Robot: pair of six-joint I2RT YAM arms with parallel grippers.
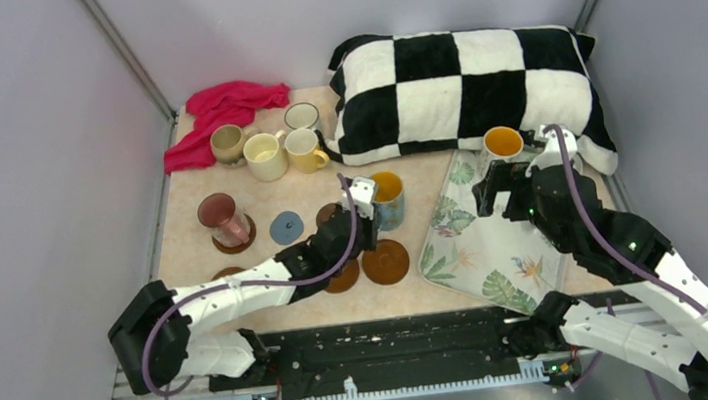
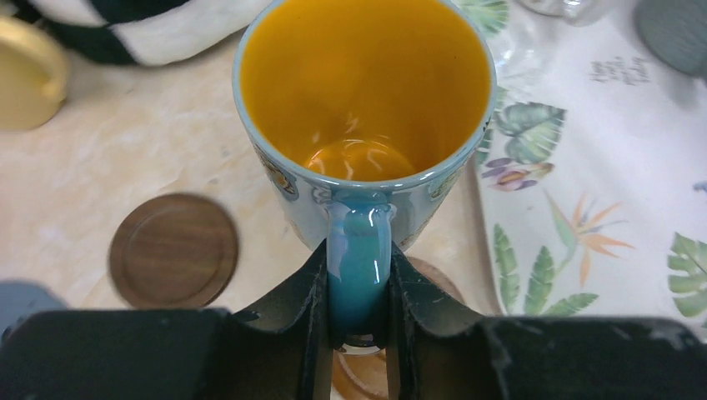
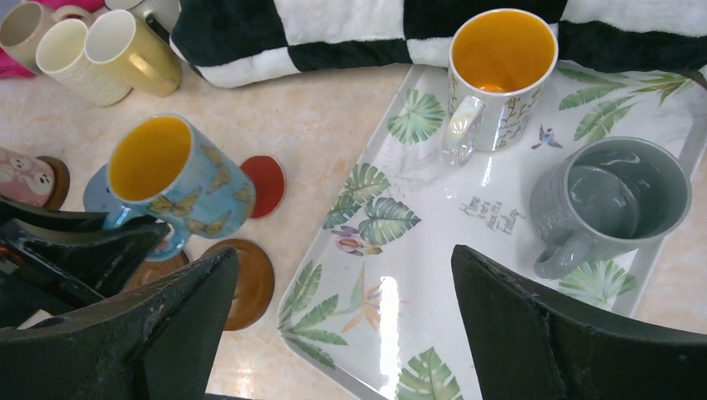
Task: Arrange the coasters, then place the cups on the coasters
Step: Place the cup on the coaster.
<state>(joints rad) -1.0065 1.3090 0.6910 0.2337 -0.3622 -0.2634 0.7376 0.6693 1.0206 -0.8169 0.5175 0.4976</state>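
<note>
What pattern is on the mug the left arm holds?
The mug has butterflies on light blue; best in right wrist view.

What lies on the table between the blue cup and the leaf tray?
A red coaster, beside the blue cup and short of the tray; the right wrist view shows it.

The pale marbled counter carries a black-and-white checkered pillow along its far right side and a crumpled red cloth in the far left corner, with four mugs clustered just beside the cloth. Nearer, a leaf-print tray lies at an angle on the right. Left of the tray lie flat round discs: a blue-grey coaster, a red coaster, two amber coasters side by side, and a brown coaster under a pink tumbler.
</note>
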